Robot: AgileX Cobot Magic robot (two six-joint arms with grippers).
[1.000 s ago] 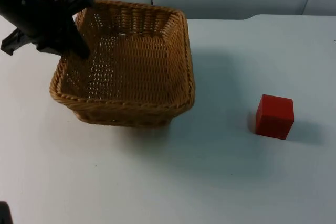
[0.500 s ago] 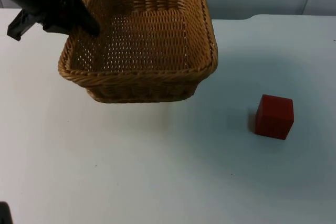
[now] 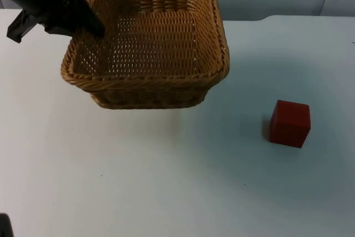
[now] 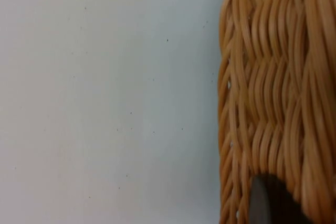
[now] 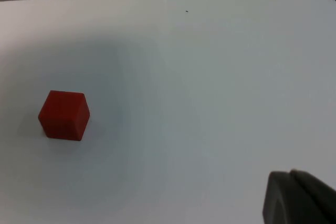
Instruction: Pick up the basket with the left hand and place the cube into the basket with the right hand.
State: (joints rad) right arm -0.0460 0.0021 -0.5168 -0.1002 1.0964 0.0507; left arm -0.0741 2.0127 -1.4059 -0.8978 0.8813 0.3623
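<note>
A: Where do we have the basket [image 3: 145,40]?

B: In the top view it sits toward eleven o'clock, lifted clear of the worktop [image 3: 166,181] with its shadow lying underneath and toward the cube. The left gripper [image 3: 89,23] has its fingers clamped on the rim at the basket's nine o'clock side, one finger reaching down inside the wall.

A: And from the left wrist?

B: We look along the woven wall [image 4: 273,93], with a black fingertip [image 4: 265,200] pressed against the wicker and bare white worktop [image 4: 105,98] beside it.

A: The cube [image 3: 290,123]?

B: Red, resting flat on the worktop at about four o'clock from the basket, well apart from it. Nothing touches it. In the right wrist view we see it [image 5: 64,115] again, upright on the white surface.

A: What about the right gripper?

B: One dark fingertip [image 5: 296,200] stands in its own wrist view, well apart from the cube. We cannot tell whether those fingers are spread or closed. That arm waits away from the basket and the cube.

A: Is the basket level?

B: Nearly; its near rim looks a little lower than the far one, and the inside holds nothing.
</note>
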